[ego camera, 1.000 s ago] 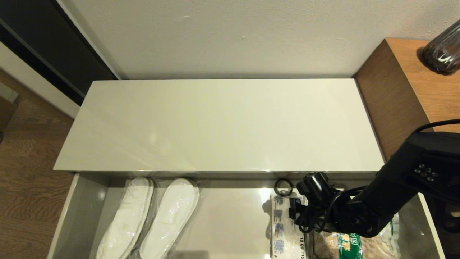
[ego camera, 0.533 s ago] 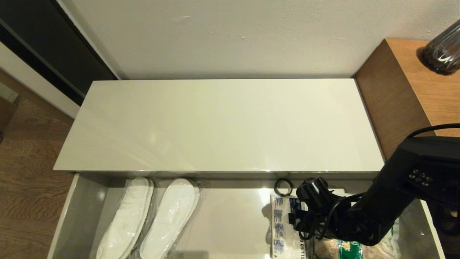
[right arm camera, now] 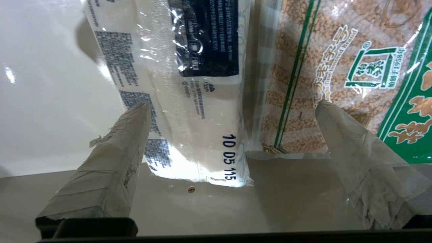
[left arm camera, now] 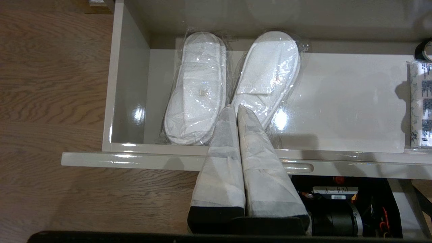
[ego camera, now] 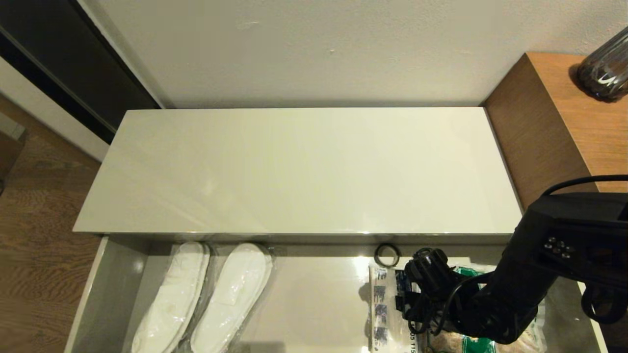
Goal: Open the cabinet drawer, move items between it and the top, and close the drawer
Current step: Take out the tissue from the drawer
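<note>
The cabinet drawer (ego camera: 314,294) stands pulled out below the cream-white top (ego camera: 304,171), which is bare. At the drawer's right end lie the white packet (ego camera: 380,304) with grey-blue print and the clear packet (ego camera: 446,340) with tan contents, side by side. My right arm reaches over them. In the right wrist view my right gripper (right arm camera: 233,106) is open just above both: one fingertip over the white packet (right arm camera: 189,101), the other over the clear packet (right arm camera: 337,60). My left gripper (left arm camera: 234,108) is shut and empty, over the drawer's front edge (left arm camera: 135,158) by the slippers.
Wrapped white slippers (ego camera: 206,299) fill the drawer's left part. A small black ring (ego camera: 387,255) lies at its back, near the white packet. A taller brown wood-grain surface (ego camera: 564,122) with a dark glass vessel (ego camera: 603,73) stands to the right. Wood floor (ego camera: 39,245) is on the left.
My right arm has sunk a little and drawn nearer over the two packets, its wrist now lower in the drawer. The packets, slippers and ring have not moved.
</note>
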Robot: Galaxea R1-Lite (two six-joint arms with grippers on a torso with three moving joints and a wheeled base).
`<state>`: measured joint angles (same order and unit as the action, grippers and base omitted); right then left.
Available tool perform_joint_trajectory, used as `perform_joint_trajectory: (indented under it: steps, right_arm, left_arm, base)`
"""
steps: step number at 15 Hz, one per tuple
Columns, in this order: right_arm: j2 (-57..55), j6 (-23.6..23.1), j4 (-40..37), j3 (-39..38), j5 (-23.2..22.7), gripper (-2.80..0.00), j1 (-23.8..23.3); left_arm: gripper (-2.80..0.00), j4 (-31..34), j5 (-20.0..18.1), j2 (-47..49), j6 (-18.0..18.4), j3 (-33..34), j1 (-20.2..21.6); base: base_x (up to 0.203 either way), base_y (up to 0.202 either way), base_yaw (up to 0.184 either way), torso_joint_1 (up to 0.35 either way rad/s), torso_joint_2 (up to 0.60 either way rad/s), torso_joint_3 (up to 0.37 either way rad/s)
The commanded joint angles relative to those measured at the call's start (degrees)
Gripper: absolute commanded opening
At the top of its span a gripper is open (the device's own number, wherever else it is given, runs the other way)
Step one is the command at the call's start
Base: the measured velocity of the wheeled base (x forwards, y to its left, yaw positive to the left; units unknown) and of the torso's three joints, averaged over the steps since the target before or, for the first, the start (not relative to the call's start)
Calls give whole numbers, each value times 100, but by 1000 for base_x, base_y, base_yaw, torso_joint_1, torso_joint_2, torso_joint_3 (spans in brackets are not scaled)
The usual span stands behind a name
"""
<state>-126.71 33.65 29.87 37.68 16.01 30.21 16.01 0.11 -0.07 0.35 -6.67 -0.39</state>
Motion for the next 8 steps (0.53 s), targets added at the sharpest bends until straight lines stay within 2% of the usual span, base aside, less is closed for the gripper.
perform_joint_trajectory:
  steps: [1,8]
  right_arm:
    - [-10,26,19,-15,8,0,3]
    - [-29,54,19,0,8,0,3]
  left_arm:
    - [-280,8,7,-1,1,-1,-5]
    - [-280,8,7,-1,1,-1,-3]
  base:
    - [0,0,0,0,0,0]
    - [0,0,0,0,0,0]
